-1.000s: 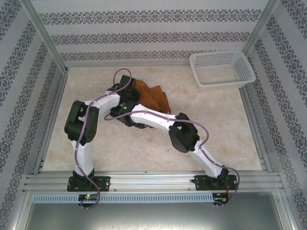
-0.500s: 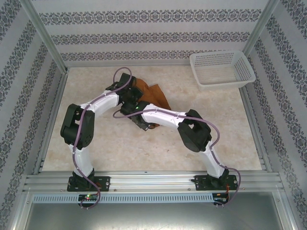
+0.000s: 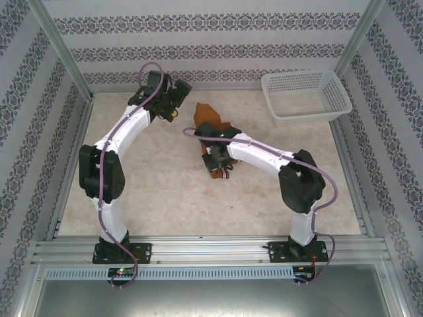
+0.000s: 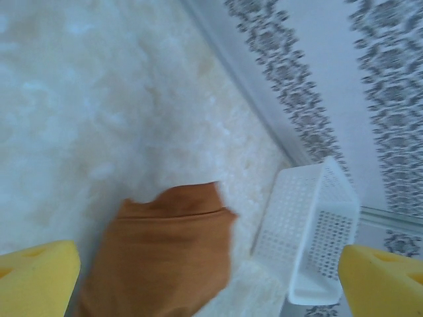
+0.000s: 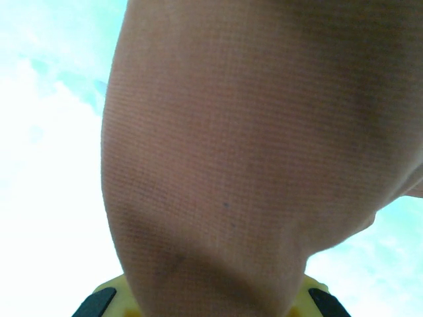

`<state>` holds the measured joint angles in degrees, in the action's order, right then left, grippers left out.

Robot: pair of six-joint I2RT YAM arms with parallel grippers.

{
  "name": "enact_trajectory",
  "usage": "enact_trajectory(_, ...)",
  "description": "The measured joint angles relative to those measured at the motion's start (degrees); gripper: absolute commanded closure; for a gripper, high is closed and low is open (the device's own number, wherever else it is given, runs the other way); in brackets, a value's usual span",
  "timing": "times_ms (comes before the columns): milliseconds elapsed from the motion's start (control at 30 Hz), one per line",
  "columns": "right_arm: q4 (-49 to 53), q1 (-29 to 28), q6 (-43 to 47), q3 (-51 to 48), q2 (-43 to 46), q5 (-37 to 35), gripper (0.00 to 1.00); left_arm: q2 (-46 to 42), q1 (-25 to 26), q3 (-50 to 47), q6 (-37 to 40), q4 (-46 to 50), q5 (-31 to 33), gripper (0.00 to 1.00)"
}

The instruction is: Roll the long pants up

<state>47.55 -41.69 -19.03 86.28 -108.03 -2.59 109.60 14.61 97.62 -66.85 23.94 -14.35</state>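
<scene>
The long pants [image 3: 206, 117] lay bunched mid-way across the surface [image 3: 152, 195], long axis near-far, with the right gripper [image 3: 217, 162] pinching cloth at the near end and the left gripper [image 3: 174, 105] spread wide, clear to their far left.

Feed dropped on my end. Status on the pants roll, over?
Left gripper open, off the cloth. Right gripper shut on the long pants, bunched mid-table. White basket far right, clear of them.
</scene>
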Motion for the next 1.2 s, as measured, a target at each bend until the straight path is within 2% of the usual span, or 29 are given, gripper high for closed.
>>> enact_trajectory(167,-5.73,7.87,-4.61,-4.68,4.09,12.90,1.00,-1.14,0.35,-11.23,0.44,-2.10,-1.11,0.00)
enact_trajectory(333,-11.87,12.76,-8.94,-9.11,5.16,22.91,1.00,-1.29,3.26,-17.68,0.85,-6.03,-2.38,0.00)
enact_trajectory(567,-23.54,16.55,-15.41,-17.73,5.16,33.86,1.00,-1.31,9.55,-17.18,1.90,-12.37,-4.81,0.00)
enact_trajectory(733,-30.47,19.30,-18.86,-22.60,5.11,40.35,1.00,-1.03,12.28,-14.19,2.58,-14.53,-6.75,0.00)
enact_trajectory(767,-31.32,19.58,-19.28,-23.10,5.11,41.18,1.00,-0.70,12.52,-13.27,2.80,-15.17,-7.19,0.03)
enact_trajectory(800,-31.82,19.85,-19.52,-23.39,5.11,41.66,1.00,-0.31,12.79,-12.48,3.04,-15.61,-7.63,0.08)
enact_trajectory(867,-32.89,19.89,-19.91,-23.93,5.07,42.42,1.00,1.18,12.85,-10.19,3.98,-16.09,-8.59,0.29)
enact_trajectory(900,-33.20,20.15,-20.02,-24.09,5.07,42.58,1.00,2.03,12.87,-9.14,4.35,-16.20,-8.96,0.51)
enact_trajectory(933,-33.53,20.24,-20.11,-24.28,5.07,42.86,1.00,3.30,12.87,-7.54,5.07,-16.17,-9.51,0.80)
enact_trajectory(967,-33.86,20.48,-20.13,-24.46,5.07,43.23,1.00,4.79,12.87,-5.73,5.79,-15.93,-9.86,0.96)
enact_trajectory(1000,-34.03,20.59,-20.15,-24.59,5.07,43.54,1.00,6.43,12.87,-3.76,6.54,-15.61,-10.19,1.00)
enact_trajectory(1200,-35.95,20.98,-20.83,-25.31,4.81,44.65,1.00,16.50,12.90,9.31,11.50,-10.23,-12.09,1.00)
